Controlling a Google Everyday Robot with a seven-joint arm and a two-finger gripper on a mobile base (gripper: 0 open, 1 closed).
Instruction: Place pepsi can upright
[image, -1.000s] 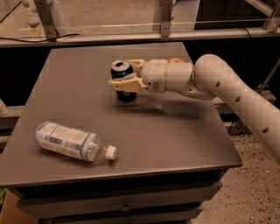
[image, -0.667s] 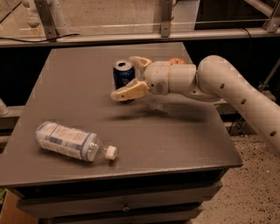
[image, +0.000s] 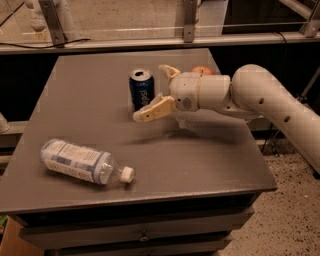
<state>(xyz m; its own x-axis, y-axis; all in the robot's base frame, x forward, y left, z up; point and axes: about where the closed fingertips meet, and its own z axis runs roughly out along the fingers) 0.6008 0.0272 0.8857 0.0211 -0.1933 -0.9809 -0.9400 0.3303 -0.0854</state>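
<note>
The pepsi can (image: 141, 89) stands upright near the back middle of the grey table (image: 90, 110), dark blue with a silver top. My gripper (image: 151, 92) is open, just to the right of the can and lifted slightly off the table. One finger (image: 154, 109) reaches in front of the can's lower right side, the other (image: 168, 71) points up behind it. The fingers are apart from the can and hold nothing.
A clear plastic water bottle (image: 80, 161) with a white cap lies on its side at the front left. An orange round object (image: 202, 71) sits behind my wrist at the back right. A railing (image: 150, 42) runs behind the table.
My gripper has let go of the can and pulled back to the right. The can stays standing upright where it was set.
</note>
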